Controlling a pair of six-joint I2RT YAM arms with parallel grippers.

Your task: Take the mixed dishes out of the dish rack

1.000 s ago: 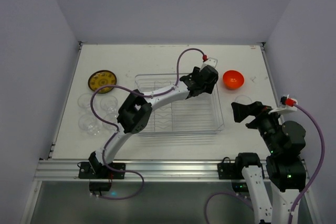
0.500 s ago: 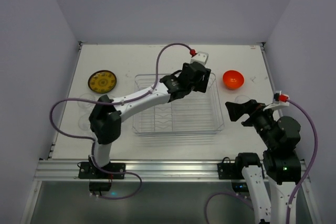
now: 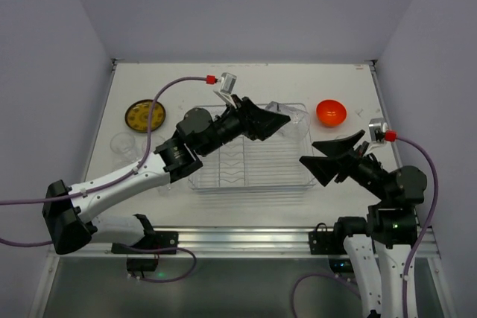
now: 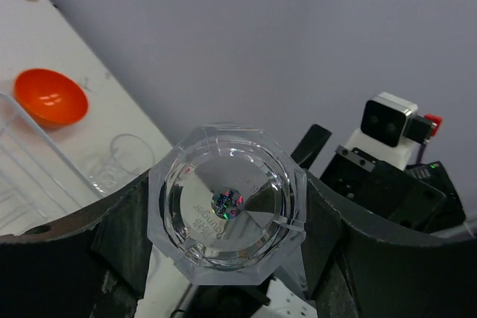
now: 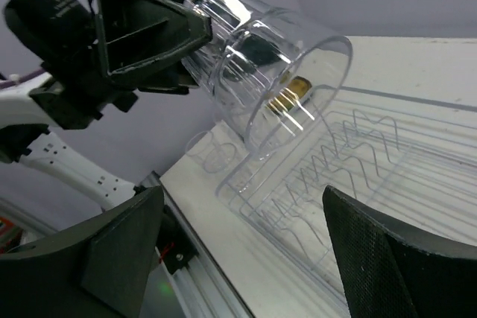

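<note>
The left gripper (image 3: 274, 121) pinches a small clear glass cup (image 4: 231, 202), tipped on its side, in the air over the far right corner of the rectangular metal wire dish rack (image 3: 253, 182) in the middle of the table (image 3: 223, 80). The right gripper (image 3: 307, 152) hangs spread wide over the table's right side, just off the rack's right wall, while a glossy orange bowl (image 3: 331, 112) sits toward the far right corner and a round yellow plate (image 3: 139, 115) toward the far left

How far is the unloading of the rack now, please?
Done: the orange bowl and yellow plate lie on the table outside the rack. In hand: the left gripper holds a glass cup above the rack; the right gripper is open. Left: setting this cup down; no other dish shows in the rack.
</note>
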